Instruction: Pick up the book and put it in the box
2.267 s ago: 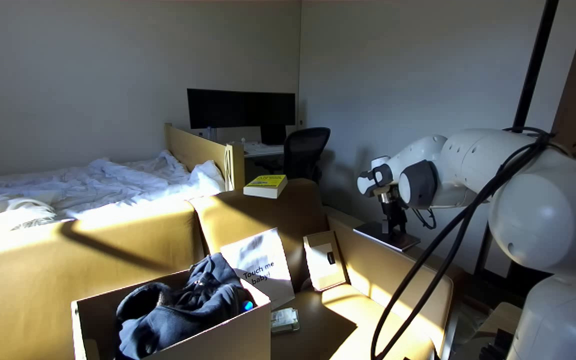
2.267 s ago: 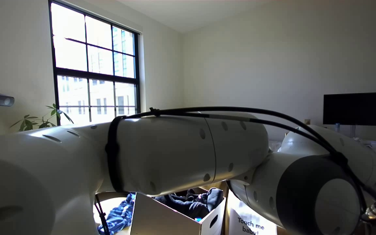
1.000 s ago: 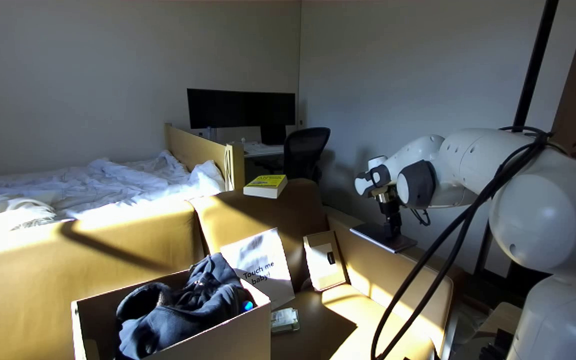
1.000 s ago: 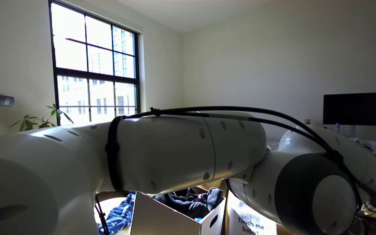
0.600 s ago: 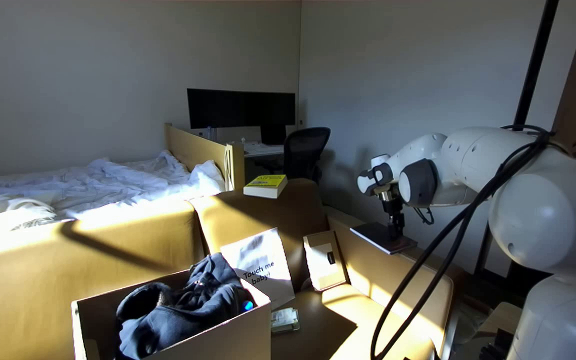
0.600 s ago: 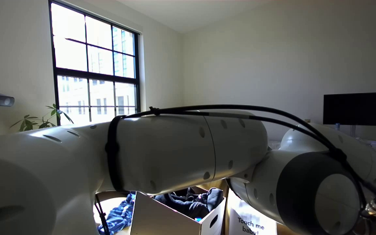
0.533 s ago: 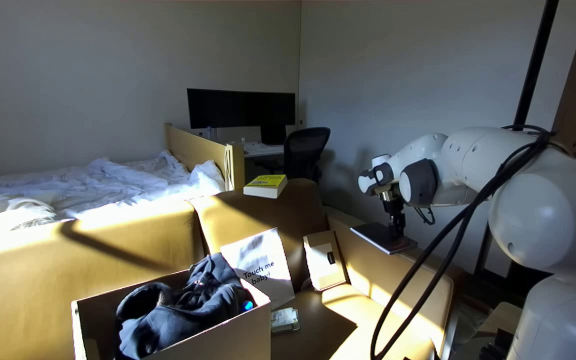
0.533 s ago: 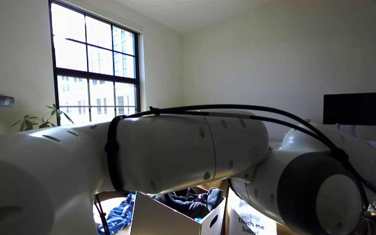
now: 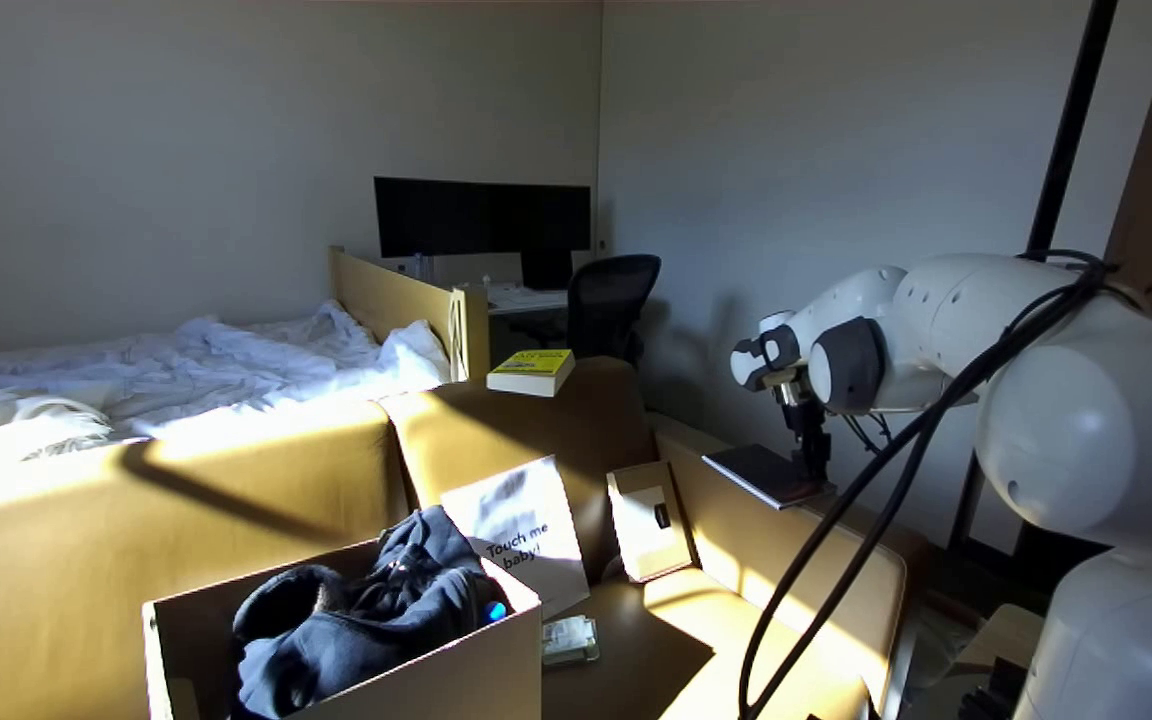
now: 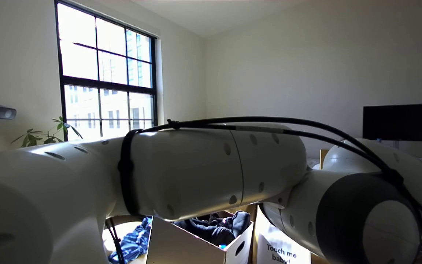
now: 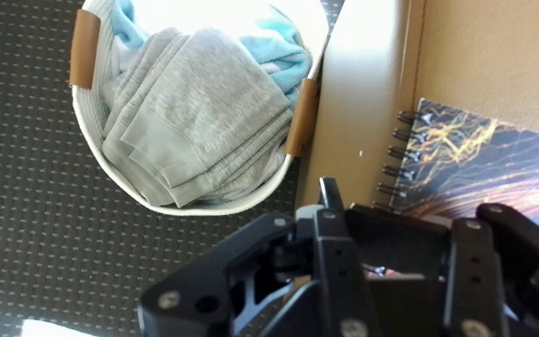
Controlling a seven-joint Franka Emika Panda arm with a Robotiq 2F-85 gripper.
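Spiral notebook (taken as the task's book, since the gripper is right at it) lies flat on the sofa arm, not yet lifted, well apart from the cardboard box. Jaws: linkages show in the wrist view, but the tips merge into dark shapes by the coil edge, so whether they stand parted or together can't be told; contact unclear too. Likely trouble: it's thin and flat against the armrest, so fingertips may skid over the cover, or catch the cover alone and let pages flap. Coil side sits near the armrest edge facing the cloth-filled basket; a shove that way could drop it in there or onto the floor. Dark clothing heaped in the box could leave the notebook perched and sliding off. Around: yellow book on the sofa back, a possible mix-up; "Touch me baby!" panel near the box and a second leaning panel, both probably in the way of a low carry; small packet on the seat; arm cables might snag.
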